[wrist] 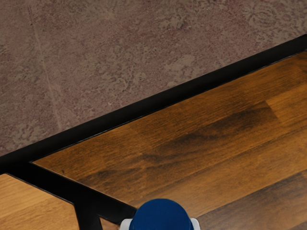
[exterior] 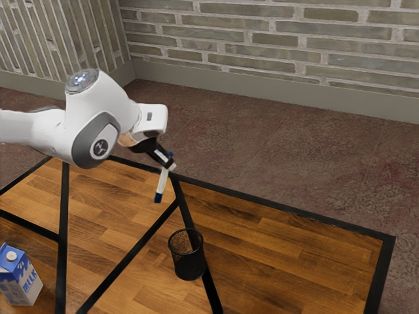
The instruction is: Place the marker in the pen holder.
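Note:
In the exterior view my gripper [exterior: 171, 167] is shut on the marker [exterior: 162, 184], a white one with blue ends, held raised over the table's far part. The marker hangs nearly upright, its lower blue end tilted slightly toward the exterior view's left. The marker's blue end [wrist: 161, 215] shows large in the wrist view, with pale fingertips on both sides of it. Lower in the exterior view stands the pen holder [exterior: 189, 263], a black mesh cup with its opening up, apart from the marker.
A blue and white milk carton [exterior: 21, 279] stands at the exterior view's lower left. The wooden table has black border strips [exterior: 281, 207], and its far edge runs below my hand. Carpet and a brick wall lie beyond.

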Controlling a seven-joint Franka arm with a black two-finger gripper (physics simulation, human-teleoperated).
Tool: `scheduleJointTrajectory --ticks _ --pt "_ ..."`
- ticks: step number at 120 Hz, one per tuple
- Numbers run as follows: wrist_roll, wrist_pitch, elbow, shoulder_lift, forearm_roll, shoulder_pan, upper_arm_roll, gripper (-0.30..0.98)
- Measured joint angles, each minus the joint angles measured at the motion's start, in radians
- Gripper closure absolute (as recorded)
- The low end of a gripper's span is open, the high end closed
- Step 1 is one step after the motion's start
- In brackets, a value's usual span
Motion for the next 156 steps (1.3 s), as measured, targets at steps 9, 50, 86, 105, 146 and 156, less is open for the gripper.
scheduleJointTrajectory --ticks 9,50,86,105,146,156 --pt "0.000 0.015 -0.014 -0.016 -0.013 0.006 -0.032 0.72" --pt "0.005 0.042 -0.134 -0.107 -0.113 0.003 -0.188 0.71" --pt "0.011 0.046 -0.103 -0.012 -0.138 0.004 -0.218 0.70" --pt "0.016 0.046 -0.097 -0.002 -0.142 0.004 -0.219 0.54" --pt "0.013 -0.245 0.325 0.205 -0.082 -0.053 -0.110 0.11" --pt "-0.005 -0.506 0.630 0.288 -0.027 -0.038 -0.007 0.08"
